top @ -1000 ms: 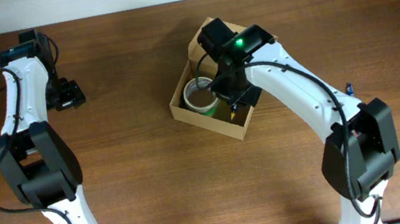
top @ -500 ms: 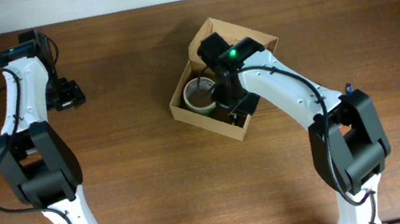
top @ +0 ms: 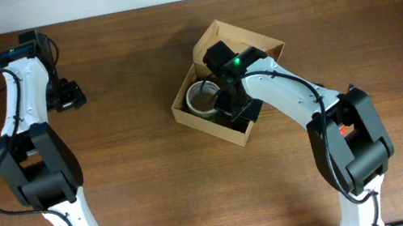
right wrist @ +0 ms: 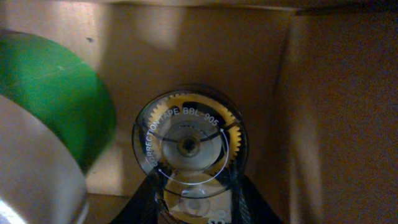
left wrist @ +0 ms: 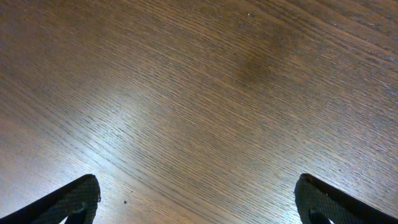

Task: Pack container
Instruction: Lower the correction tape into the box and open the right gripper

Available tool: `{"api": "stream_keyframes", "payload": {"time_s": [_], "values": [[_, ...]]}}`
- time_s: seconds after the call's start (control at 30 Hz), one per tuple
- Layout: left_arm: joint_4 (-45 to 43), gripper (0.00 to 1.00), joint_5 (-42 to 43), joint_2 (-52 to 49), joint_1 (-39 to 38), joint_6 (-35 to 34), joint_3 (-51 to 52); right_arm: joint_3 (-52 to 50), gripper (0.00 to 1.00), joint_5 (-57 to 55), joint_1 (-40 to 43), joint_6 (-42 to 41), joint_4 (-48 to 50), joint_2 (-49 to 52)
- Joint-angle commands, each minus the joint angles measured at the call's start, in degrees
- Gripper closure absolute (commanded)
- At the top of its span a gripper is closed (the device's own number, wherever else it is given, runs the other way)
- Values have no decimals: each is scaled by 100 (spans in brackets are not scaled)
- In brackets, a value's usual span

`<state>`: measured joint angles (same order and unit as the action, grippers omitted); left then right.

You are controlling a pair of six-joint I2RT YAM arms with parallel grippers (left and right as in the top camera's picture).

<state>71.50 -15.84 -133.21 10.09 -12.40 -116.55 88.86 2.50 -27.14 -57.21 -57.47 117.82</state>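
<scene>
Right gripper (right wrist: 194, 202), down inside the box (top: 183, 108), releases a correction tape (right wrist: 189, 146) beside a tape roll (top: 200, 97); closing likely remains. Left gripper (left wrist: 196, 190) gapes, empty.

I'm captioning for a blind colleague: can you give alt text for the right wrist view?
A round clear plastic correction-tape dispenser with a yellow gear is being released by the right gripper inside the tan cardboard box, beside a green tape roll.

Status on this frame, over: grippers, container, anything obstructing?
Left gripper open over table. Right gripper inside container, jaws opening around correction tape. Lid flap open, green tape roll alongside. No obstruction seen.
</scene>
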Motion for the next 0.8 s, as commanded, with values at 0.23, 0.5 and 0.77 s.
{"api": "stream_keyframes", "payload": {"time_s": [0.23,0.5,0.77], "values": [[2,0,24,68,15,50,17,400,58,-46,142,422,-286,42],[2,0,24,68,15,50,20,407,56,-61,214,494,-334,28],[2,0,22,68,15,52,17,407,47,-83,210,601,-341,28]]}}
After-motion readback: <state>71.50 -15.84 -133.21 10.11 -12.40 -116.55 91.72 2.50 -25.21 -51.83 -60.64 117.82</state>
